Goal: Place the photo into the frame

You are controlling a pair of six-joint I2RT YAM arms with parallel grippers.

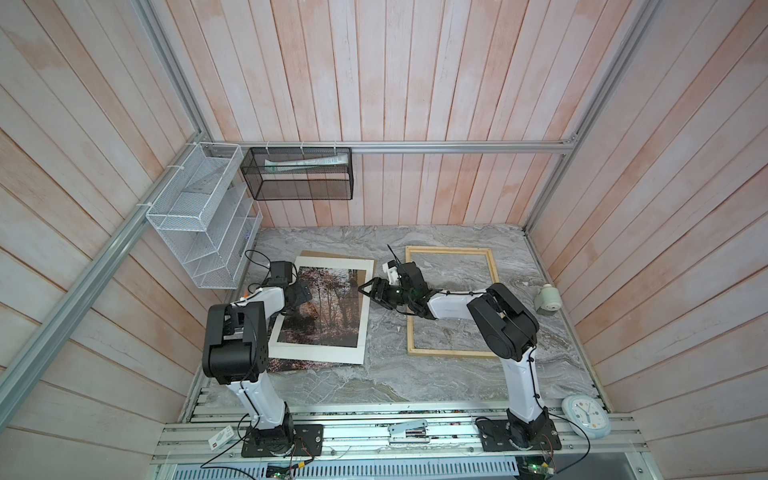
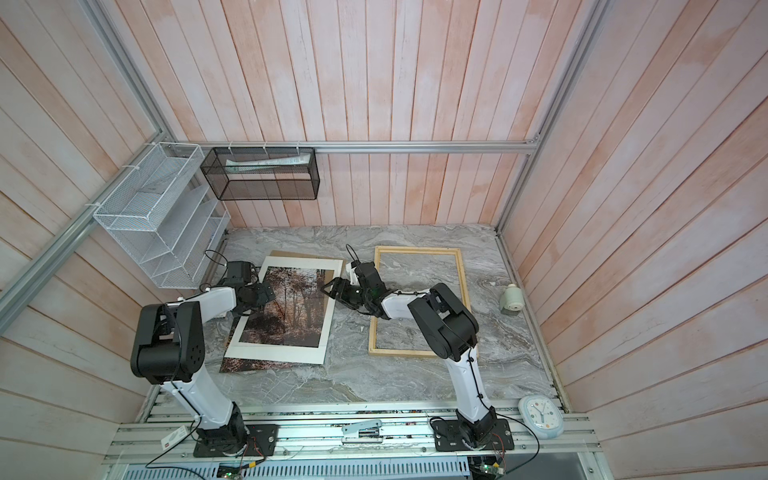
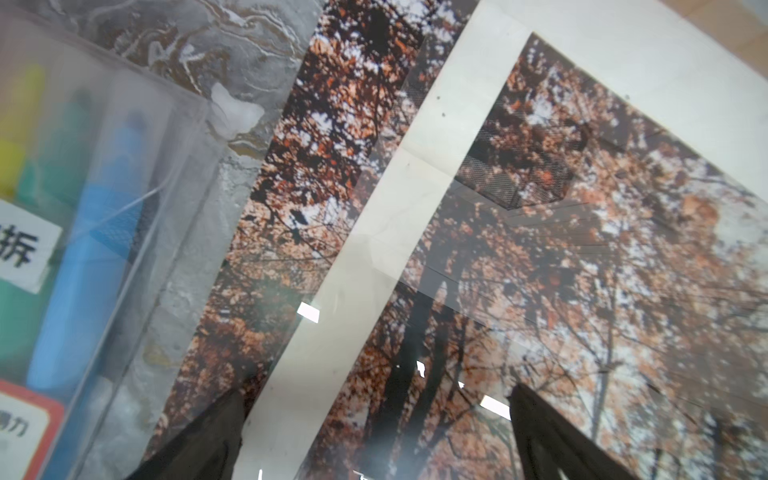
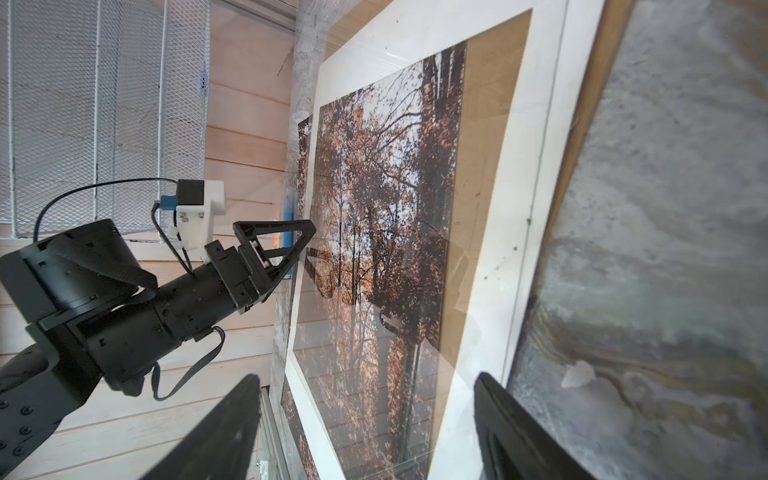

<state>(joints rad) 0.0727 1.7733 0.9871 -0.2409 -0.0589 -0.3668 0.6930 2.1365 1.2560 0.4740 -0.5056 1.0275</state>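
Note:
The photo (image 1: pixel 328 307) (image 2: pixel 291 307), an autumn forest print, lies on the left of the table under a white mat (image 1: pixel 332 263). It sits askew, and one corner sticks out past the mat at the near left (image 1: pixel 286 365). The frame (image 1: pixel 451 250) (image 2: pixel 417 249), thin pale wood, lies empty on the right. My left gripper (image 1: pixel 301 296) (image 3: pixel 376 390) hangs open over the mat's left strip (image 3: pixel 374 232). Open too, my right gripper (image 1: pixel 363 289) (image 4: pixel 365 376) hovers at the mat's right side, over the photo (image 4: pixel 374 208). Neither holds anything.
A brown backing board (image 4: pixel 486 166) lies under the stack, and a glossy clear sheet seems to cover the mat. A clear box of markers (image 3: pixel 83 208) stands left of the stack. On the walls hang a white wire rack (image 1: pixel 199 224) and a black mesh basket (image 1: pixel 299 174). A clock (image 1: pixel 586 415) sits at the near right.

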